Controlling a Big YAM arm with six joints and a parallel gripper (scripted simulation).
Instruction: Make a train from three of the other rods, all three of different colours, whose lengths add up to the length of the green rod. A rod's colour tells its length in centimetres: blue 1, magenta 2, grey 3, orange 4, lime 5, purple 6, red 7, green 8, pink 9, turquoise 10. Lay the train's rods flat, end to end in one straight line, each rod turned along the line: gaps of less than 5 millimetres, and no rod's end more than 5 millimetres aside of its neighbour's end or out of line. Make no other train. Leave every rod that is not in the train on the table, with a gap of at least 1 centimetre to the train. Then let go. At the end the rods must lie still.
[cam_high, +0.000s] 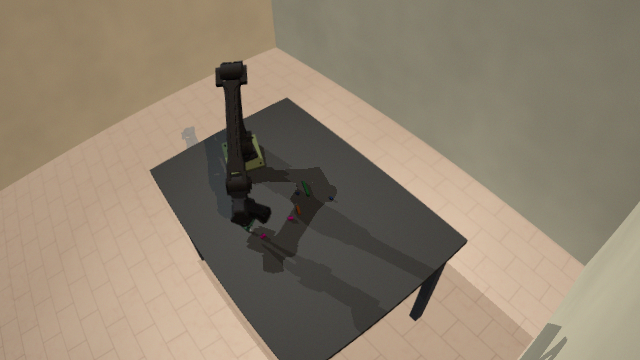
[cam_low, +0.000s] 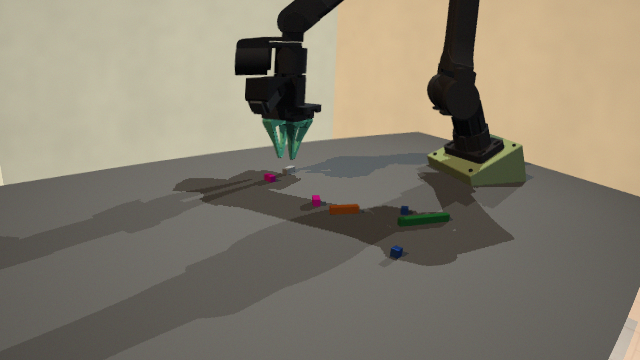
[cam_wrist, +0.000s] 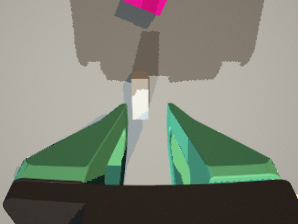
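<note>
1. We see the end effector (cam_high: 248, 226) (cam_low: 286, 158) (cam_wrist: 147, 113) pointing down above the bench (cam_high: 380, 220) (cam_low: 250, 310), its fingers parted by a narrow gap. It is released, with nothing between the fingers.
2. The grey rod (cam_high: 251, 230) (cam_low: 288, 170) (cam_wrist: 140, 102) lies flat on the bench, below the fingertips. In our wrist view it shows just beyond them, nearer the left side of the gap, its long side running roughly along the view.
3. Near the grey rod's far end in that view, we find the first magenta rod (cam_high: 263, 236) (cam_low: 270, 178) (cam_wrist: 145, 6), turned at an angle to it and apart from it.
4. The second magenta rod (cam_high: 290, 218) (cam_low: 316, 200) lies near one end of the orange rod (cam_high: 298, 210) (cam_low: 344, 209), both on the bench.
5. We see the green rod (cam_high: 305, 188) (cam_low: 424, 219) between the two blue ones: the first blue rod (cam_high: 297, 193) (cam_low: 404, 210) is close beside it, and the second blue rod (cam_high: 331, 198) (cam_low: 396, 252) stands farther off on its other side.
6. Blue, grey and orange together match the green length, and we see these rods lying separately, the grey one well apart from the orange one.
</note>
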